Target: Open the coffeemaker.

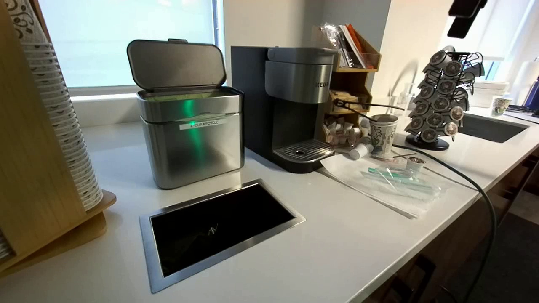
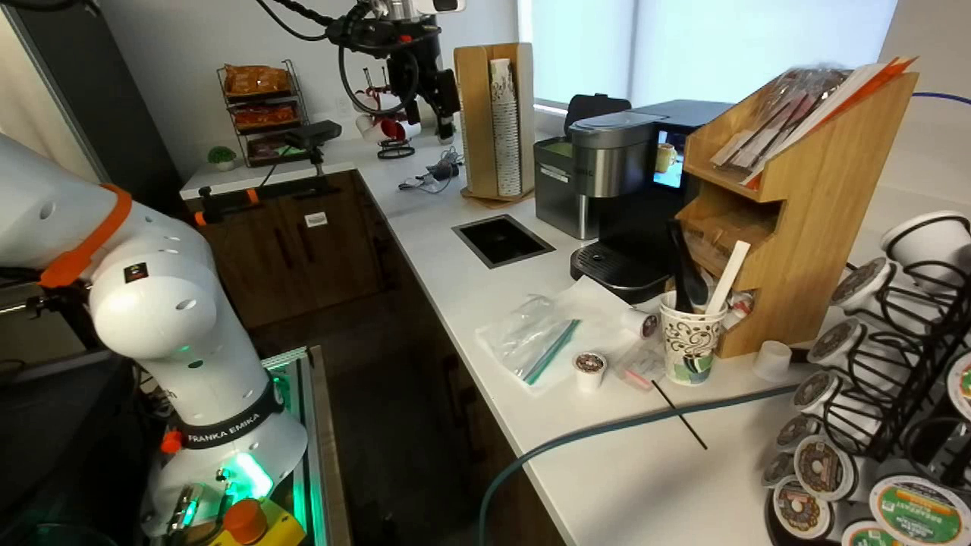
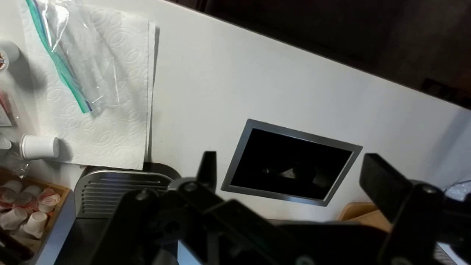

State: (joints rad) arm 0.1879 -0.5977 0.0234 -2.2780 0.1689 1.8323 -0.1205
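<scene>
The coffeemaker [image 1: 299, 82] stands upright on the counter, dark grey and black with a rounded grey head and a round drip base. Its top lid lies down flat on the head. It also shows in an exterior view [image 2: 616, 163], with a small lit screen on its side. In the wrist view its drip base [image 3: 114, 189] shows at lower left; the gripper's linkage covers part of the machine. My gripper [image 2: 430, 125] hangs above the counter near the wooden cup holder, apart from the coffeemaker. In the wrist view its fingers [image 3: 290, 165] are wide apart with nothing between them.
A steel bin [image 1: 193, 147] with raised lid stands beside the coffeemaker. A framed counter opening [image 1: 276, 233] lies in front. A wooden organizer [image 2: 827, 220], paper cup [image 2: 692, 341], pod rack [image 2: 872, 394] and plastic bag [image 2: 531, 334] stand or lie around. A cable [image 2: 607, 432] crosses the counter.
</scene>
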